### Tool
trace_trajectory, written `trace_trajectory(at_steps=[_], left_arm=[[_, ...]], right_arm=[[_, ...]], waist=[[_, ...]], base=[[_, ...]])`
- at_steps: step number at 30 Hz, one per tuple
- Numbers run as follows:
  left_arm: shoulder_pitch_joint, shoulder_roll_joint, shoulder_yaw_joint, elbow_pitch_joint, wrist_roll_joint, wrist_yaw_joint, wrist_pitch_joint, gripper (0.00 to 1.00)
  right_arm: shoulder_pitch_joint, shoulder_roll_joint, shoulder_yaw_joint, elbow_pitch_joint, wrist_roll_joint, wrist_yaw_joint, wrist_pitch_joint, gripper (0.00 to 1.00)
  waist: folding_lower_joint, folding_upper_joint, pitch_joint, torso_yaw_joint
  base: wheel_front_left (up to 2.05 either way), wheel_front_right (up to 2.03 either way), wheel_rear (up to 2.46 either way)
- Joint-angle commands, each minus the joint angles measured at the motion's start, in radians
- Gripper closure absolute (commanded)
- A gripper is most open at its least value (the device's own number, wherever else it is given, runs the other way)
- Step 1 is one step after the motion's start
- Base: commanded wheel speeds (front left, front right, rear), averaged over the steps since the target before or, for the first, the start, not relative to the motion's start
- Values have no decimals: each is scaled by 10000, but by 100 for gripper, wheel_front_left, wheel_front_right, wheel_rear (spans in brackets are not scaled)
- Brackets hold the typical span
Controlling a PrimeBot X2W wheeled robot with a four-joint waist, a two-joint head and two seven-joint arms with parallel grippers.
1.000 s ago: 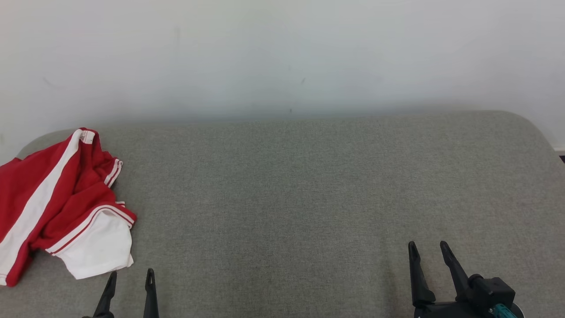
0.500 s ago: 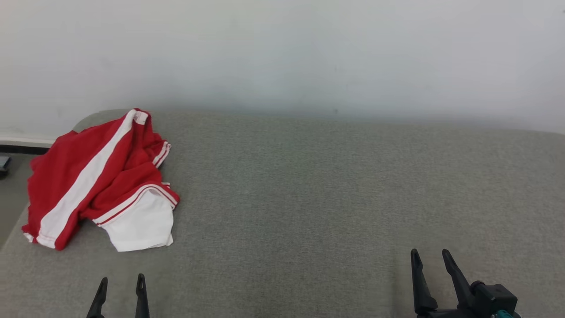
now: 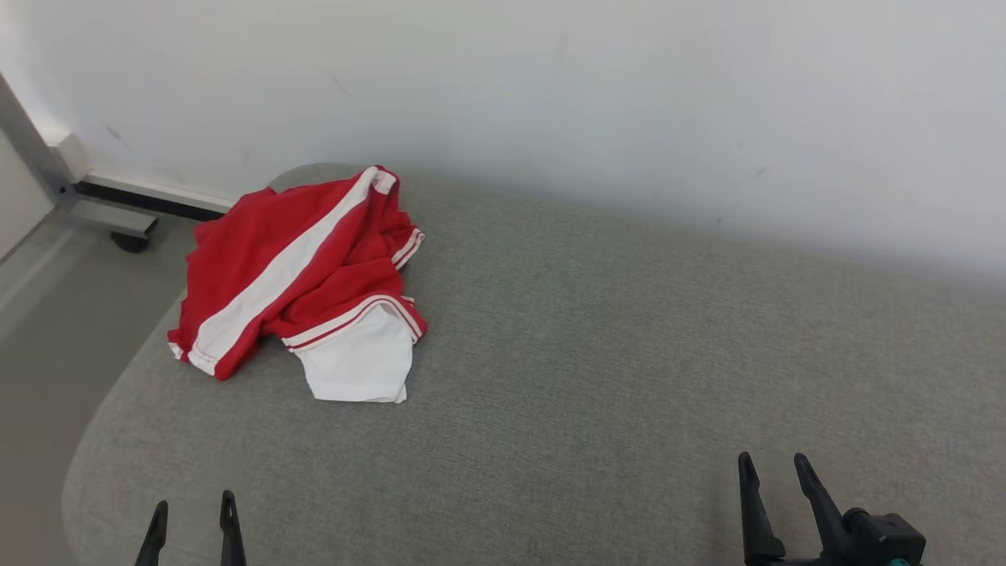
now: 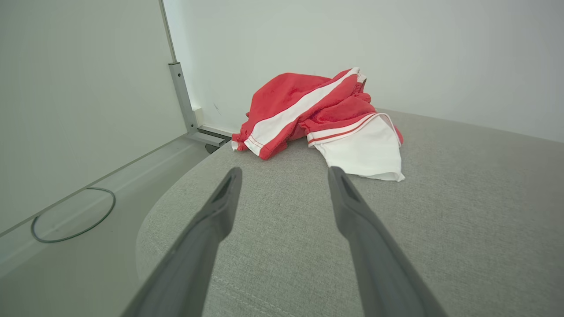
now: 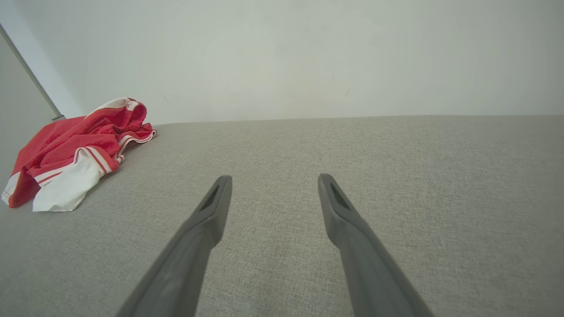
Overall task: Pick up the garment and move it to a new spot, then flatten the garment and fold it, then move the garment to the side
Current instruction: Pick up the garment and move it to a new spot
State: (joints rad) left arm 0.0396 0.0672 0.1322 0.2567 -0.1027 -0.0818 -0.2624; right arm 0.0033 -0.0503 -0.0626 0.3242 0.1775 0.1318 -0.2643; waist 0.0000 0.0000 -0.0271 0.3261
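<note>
The garment (image 3: 302, 279) is red with white stripes and a white part, lying crumpled at the far left corner of the grey padded table (image 3: 597, 354). In the left wrist view the garment (image 4: 321, 119) lies ahead of my fingers; in the right wrist view the garment (image 5: 75, 154) sits at the far left. My left gripper (image 3: 193, 511) stands open at the lower left, well short of the cloth, holding nothing. My right gripper (image 3: 772, 468) stands open at the lower right over bare table, far from the garment.
A white wall (image 3: 550, 94) runs behind the table. Left of the table the floor (image 3: 47, 330) holds a metal frame foot with a caster (image 3: 130, 236). A thin ring-shaped cable (image 4: 72, 215) lies on the floor beside the table's rounded left edge.
The head camera has turned left, so the garment now shows nearer the middle of the view. Both grippers stay open and low in the picture.
</note>
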Motion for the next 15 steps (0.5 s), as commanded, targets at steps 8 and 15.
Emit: trace_trajectory(at_steps=[8,15], left_arm=[[227,-66,74,-118,-37,171,-37,0],[369,-90,99,-171,-94,243,-37,0]], right_arm=[[158,0,-36,-8,-97,-21,-5,0],[159,2,56,-18,-92,-21,-5,0]], waist=[[0,0,-50,1141],[0,0,-91,1427]], base=[[0,0,0],[0,0,0]])
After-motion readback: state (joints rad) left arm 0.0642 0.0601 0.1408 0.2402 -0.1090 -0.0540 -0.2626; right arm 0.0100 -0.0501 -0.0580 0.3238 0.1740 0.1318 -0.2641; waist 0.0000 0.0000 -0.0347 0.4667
